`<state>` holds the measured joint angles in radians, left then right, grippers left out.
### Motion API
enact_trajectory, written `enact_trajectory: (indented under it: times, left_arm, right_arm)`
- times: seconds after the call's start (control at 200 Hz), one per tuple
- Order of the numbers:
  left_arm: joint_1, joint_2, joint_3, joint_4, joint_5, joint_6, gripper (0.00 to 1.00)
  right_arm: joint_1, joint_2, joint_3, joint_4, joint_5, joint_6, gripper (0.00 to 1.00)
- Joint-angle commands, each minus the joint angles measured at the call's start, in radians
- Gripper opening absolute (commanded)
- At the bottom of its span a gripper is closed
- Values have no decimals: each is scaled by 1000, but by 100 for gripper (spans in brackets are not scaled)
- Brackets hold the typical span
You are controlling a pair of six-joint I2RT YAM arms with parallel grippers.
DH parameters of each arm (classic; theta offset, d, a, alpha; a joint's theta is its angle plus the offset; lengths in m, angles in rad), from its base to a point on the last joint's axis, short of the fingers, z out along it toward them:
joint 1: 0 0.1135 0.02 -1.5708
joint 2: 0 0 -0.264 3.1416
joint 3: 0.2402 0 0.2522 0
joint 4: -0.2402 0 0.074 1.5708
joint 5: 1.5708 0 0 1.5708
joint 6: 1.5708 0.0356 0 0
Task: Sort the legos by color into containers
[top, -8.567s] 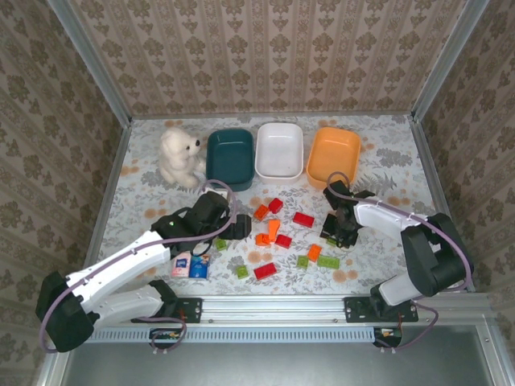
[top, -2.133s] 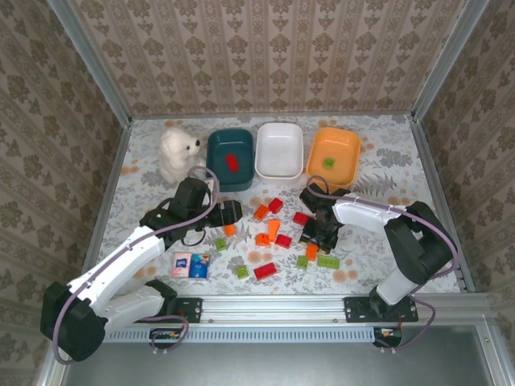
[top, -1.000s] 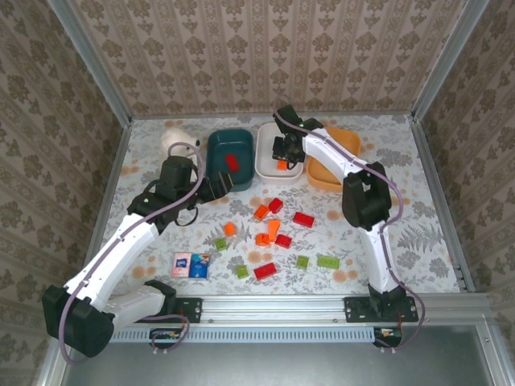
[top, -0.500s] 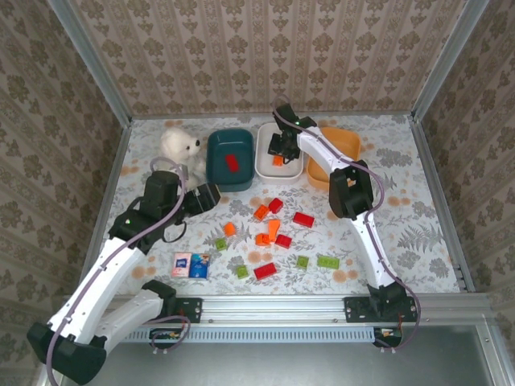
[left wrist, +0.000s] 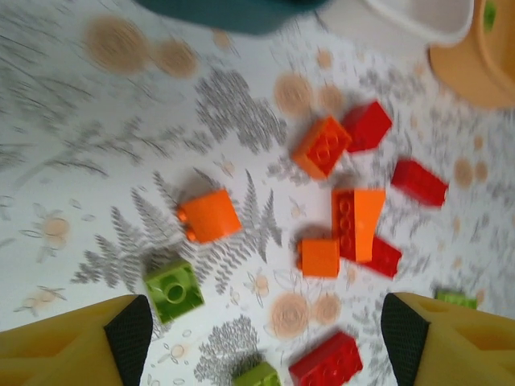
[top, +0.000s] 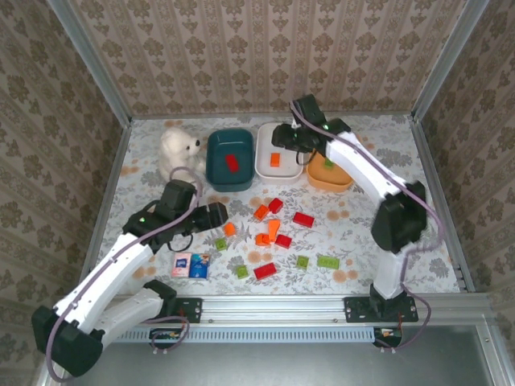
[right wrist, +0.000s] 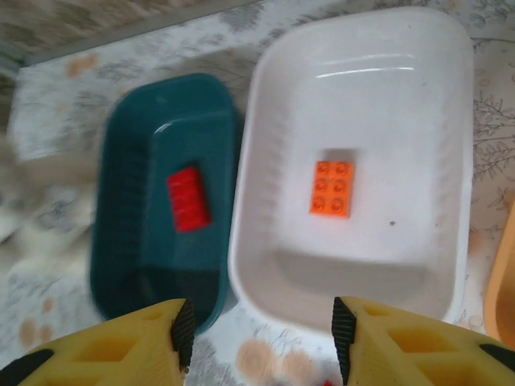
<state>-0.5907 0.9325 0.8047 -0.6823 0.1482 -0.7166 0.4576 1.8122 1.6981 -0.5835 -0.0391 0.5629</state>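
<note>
Three containers stand in a row at the back. The teal bowl (top: 216,170) holds a red brick (right wrist: 187,199). The white bowl (top: 294,167) holds an orange brick (right wrist: 332,187). The orange bowl (top: 342,182) holds a green brick (top: 328,163). My right gripper (top: 279,138) hovers above the white bowl's near-left rim (right wrist: 251,211), open and empty (right wrist: 264,338). Loose red, orange and green legos lie mid-table. My left gripper (top: 219,214) hangs open above them (left wrist: 265,338), near an orange square brick (left wrist: 208,215) and a green one (left wrist: 171,289), touching nothing.
A white plush bear (top: 179,154) sits left of the teal bowl. A flat blue-and-pink packet (top: 191,264) lies at the near left. Metal rails and patterned walls close in the table on all sides.
My right gripper opened over the white bowl, and the orange brick now lies inside. It has drawn back a little. My left gripper rose a little and is still near the loose legos.
</note>
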Motion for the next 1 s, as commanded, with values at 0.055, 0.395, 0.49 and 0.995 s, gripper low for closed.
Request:
enact_trajectory:
  times: [0.055, 0.395, 0.49, 0.995]
  left_arm:
    - [-206, 116, -4, 22, 58, 220, 76]
    - [-542, 449, 80, 8, -48, 491, 76]
    - [-579, 529, 122, 6, -52, 539, 76]
    - [-653, 806, 235, -22, -119, 607, 65]
  right_arm:
    - [44, -288, -436, 160, -51, -9, 52]
    - [53, -970, -954, 118, -433, 162, 77]
    - [51, -1164, -974, -46, -406, 193, 85]
    - [48, -1345, -976, -139, -301, 287, 87]
